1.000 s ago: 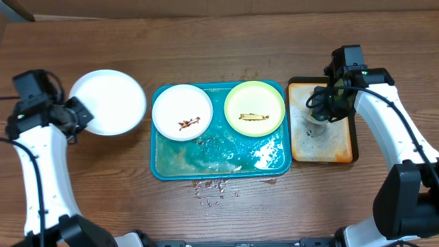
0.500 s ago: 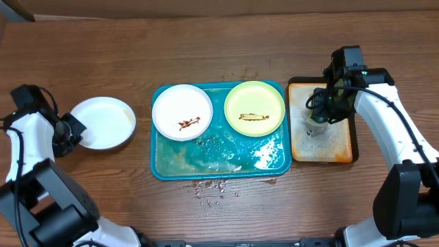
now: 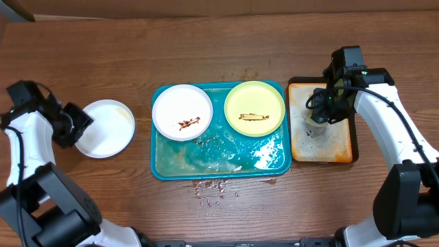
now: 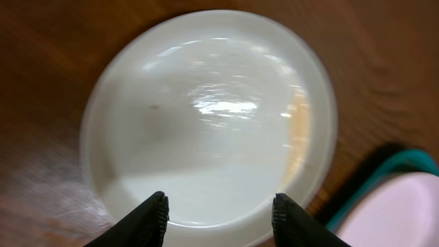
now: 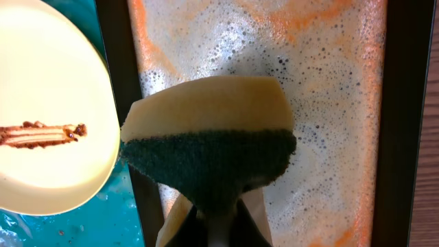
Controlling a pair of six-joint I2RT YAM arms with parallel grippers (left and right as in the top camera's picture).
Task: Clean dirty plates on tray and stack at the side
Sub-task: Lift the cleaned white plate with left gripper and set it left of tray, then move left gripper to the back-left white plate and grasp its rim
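A white plate [image 3: 104, 128] with an orange-yellow streak lies on the table left of the teal tray [image 3: 219, 165]. My left gripper [image 3: 77, 123] is open at its left rim. In the left wrist view the fingers [image 4: 219, 206] straddle the plate's [image 4: 206, 116] near edge. On the tray sit a white plate [image 3: 182, 111] and a pale yellow-green plate [image 3: 254, 108], each with a brown smear. My right gripper [image 3: 322, 113] is shut on a yellow-and-green sponge [image 5: 209, 137] over the foamy orange tray [image 5: 329, 103]. The sponge hides its fingertips.
The orange tray with a black rim [image 3: 339, 147] stands right of the teal tray. Brown crumbs [image 3: 212, 185] lie on the wood in front of the teal tray. The teal tray's corner [image 4: 411, 161] shows in the left wrist view.
The left arm has brought the streaked white plate down and left onto the table, and the gripper now stands open at its rim. The right arm has not moved.
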